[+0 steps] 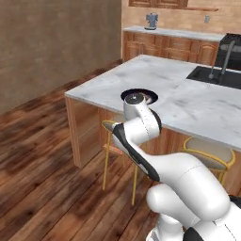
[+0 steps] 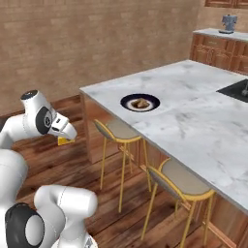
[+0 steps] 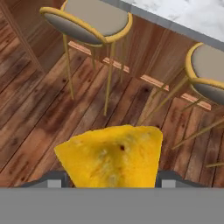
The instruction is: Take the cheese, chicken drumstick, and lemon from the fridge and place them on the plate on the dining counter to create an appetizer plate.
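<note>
Right now, from where I'm standing:
Gripper (image 3: 112, 181): jaws are standing part-way apart and clamping the cheese (image 3: 111, 157) between them, above the wooden floor (image 3: 39, 127).
Cheese: it is showing as a yellow-orange wedge poking out past the hand in the right base view too, away from the closest stool (image 2: 118, 130).
Plate (image 2: 140, 102): it is sitting near the edge of the dining counter (image 2: 193, 116), with the chicken drumstick (image 2: 141, 103) lying in its middle.
Stools: two are standing tucked against the counter's wooden base.
</note>
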